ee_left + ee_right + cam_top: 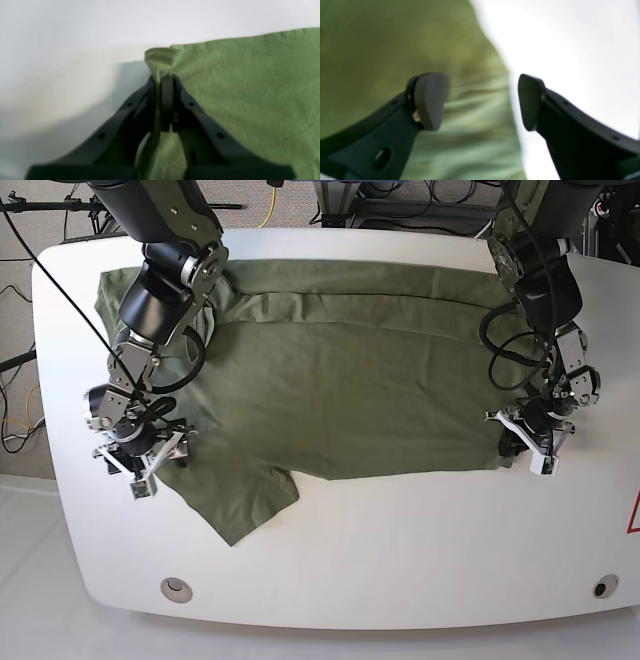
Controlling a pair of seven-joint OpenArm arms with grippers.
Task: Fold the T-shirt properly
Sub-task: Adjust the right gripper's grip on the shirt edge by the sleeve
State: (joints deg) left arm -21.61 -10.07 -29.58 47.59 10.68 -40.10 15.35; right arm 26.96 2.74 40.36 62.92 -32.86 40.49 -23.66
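"Two arms, one shirt [350, 380]: where do things stand?"

"The shirt lies spread across most of the white desk [400, 560], neck end toward my right arm, hem toward my left. Along the far edge a band of cloth looks doubled over, so I judge one long fold has been made. The near sleeve [240, 505] sticks out flat toward the front of the desk, unfolded."

"And your left end effector [163, 77]?"

"Pressed together on a corner of the hem; the wrist view shows green cloth bunched up between the fingers and rising just above them. From the base view it sits at the shirt's near hem corner, low over the desk."

"The right end effector [480, 102]?"

"Spread wide, gripping nothing. Its wrist view is blurred, but the two pads stand well apart, one over the green cloth and one over bare desk, with the shirt's edge running between them. From the base view it hangs beside the near shoulder, by the sleeve."

"How much is left?"

"Most of it, by my reading. The near side has yet to come over, the sleeve needs tucking in, and the shirt still has to be halved across its length. My right side must first take hold of its corner."
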